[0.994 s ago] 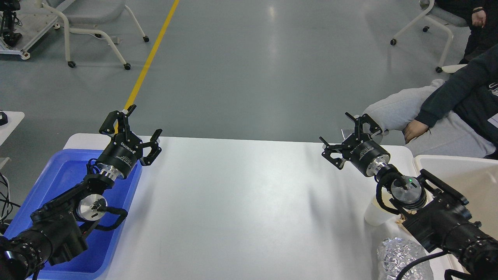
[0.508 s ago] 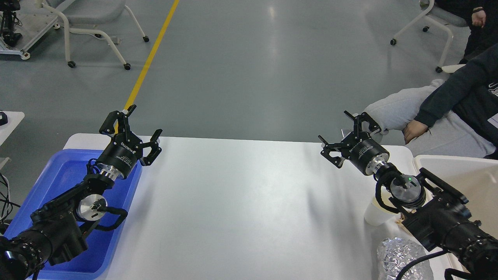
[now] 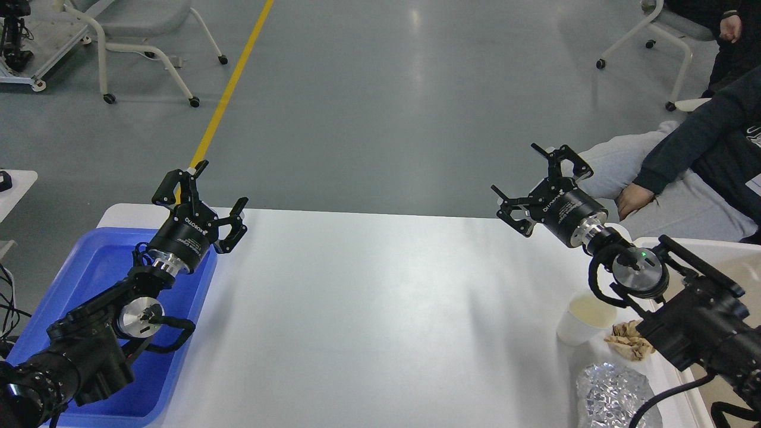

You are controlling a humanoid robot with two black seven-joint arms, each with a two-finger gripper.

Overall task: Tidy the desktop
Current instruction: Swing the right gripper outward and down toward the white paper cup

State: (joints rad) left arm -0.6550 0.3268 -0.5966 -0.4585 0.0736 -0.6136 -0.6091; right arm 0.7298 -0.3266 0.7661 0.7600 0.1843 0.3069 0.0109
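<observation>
The white desktop (image 3: 368, 309) fills the middle of the head view. On its right near side stand a white paper cup (image 3: 585, 318), a crumpled brown scrap (image 3: 629, 346) and a ball of silver foil (image 3: 612, 396). My left gripper (image 3: 203, 190) is open and empty above the far rim of the blue tub (image 3: 89, 279). My right gripper (image 3: 538, 178) is open and empty, raised above the desktop's far right edge, up and away from the cup.
A cream-white tub (image 3: 707, 261) stands at the right edge, partly behind my right arm. A seated person (image 3: 684, 172) is close beyond the right corner. Wheeled chairs (image 3: 142, 53) and a yellow floor line (image 3: 229, 89) lie beyond the table.
My right gripper has risen, uncovering the cup and the brown scrap. The left arm has not moved.
</observation>
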